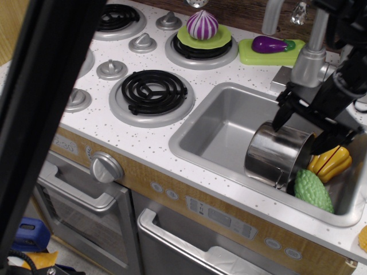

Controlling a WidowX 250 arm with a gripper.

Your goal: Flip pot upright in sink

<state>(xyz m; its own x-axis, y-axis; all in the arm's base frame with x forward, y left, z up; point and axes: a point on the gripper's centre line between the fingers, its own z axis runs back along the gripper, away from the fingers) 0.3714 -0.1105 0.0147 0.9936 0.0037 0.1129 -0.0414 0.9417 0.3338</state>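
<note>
Pot [278,153] lies tipped on its side at the sink's [221,123] right end, against the toy vegetables; gripper [302,129] spread wide above its rim—straddle the rim squarely, then close before tipping upright.

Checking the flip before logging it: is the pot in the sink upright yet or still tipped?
Still tipped. The pot lies on its side in the sink, leaning toward the toy vegetables; the gripper is just above it, jaws open.
</note>
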